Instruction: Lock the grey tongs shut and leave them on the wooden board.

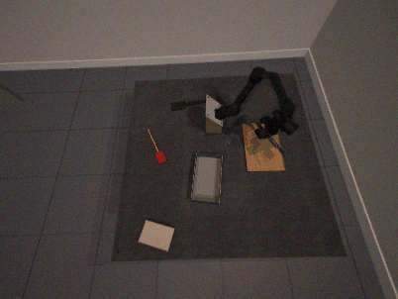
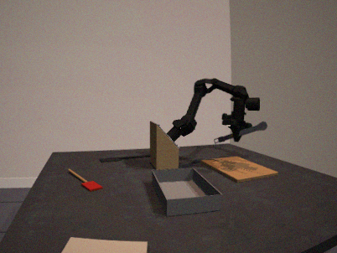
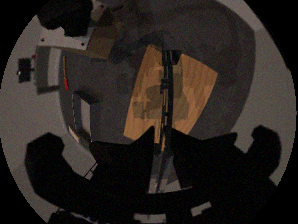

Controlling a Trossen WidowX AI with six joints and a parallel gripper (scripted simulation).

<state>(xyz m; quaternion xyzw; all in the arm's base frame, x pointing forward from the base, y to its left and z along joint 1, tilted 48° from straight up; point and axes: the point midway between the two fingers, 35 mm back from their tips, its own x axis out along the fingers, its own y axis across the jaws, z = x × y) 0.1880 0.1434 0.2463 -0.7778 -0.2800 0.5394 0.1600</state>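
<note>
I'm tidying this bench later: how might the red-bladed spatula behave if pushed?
The spatula would probably slide rather than roll, as its blade is flat and square. It may swing round if nudged at the tip of its thin handle.
</note>
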